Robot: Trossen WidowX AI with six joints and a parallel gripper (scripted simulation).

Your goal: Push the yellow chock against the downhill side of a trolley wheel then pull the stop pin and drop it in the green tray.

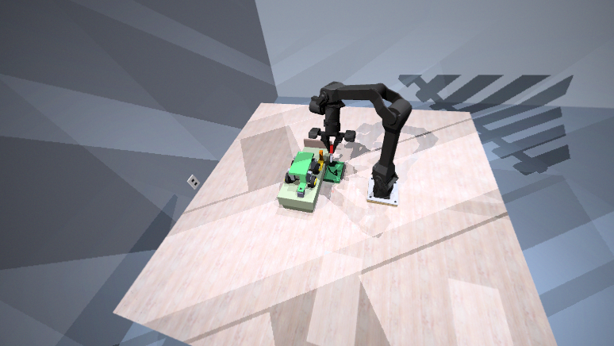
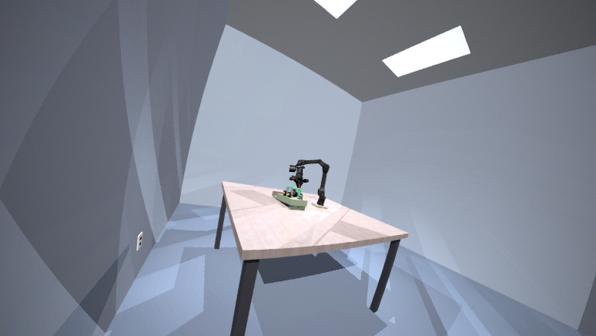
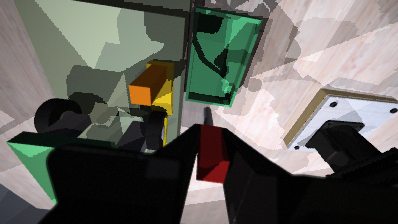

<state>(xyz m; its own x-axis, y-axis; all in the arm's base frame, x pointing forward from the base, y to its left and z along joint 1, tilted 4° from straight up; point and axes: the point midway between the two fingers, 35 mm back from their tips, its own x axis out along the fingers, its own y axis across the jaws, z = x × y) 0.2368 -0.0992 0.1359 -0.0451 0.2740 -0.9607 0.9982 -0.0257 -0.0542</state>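
My gripper (image 1: 331,145) (image 3: 209,131) is shut on the red-headed stop pin (image 1: 331,148) (image 3: 213,155). The pin is clear of the ramp and its grey shaft points down. It hangs near the green tray (image 1: 332,181) (image 3: 209,101); in the wrist view the shaft's tip shows just outside the tray's near edge. The green trolley (image 1: 303,163) (image 3: 31,157) stands on the pale green ramp (image 1: 288,190) (image 2: 292,203) (image 3: 102,35). The yellow chock (image 1: 320,159) (image 3: 168,95), orange handle up, is close against a wheel on the tray's side; exact contact is hard to tell.
The tray lies right beside the ramp's long side. A brownish end board (image 1: 313,143) stands at the ramp's far end. The arm's white base plate (image 1: 382,199) (image 3: 345,112) is to the right of the tray. A wall socket (image 1: 193,182) is beyond the table's left edge.
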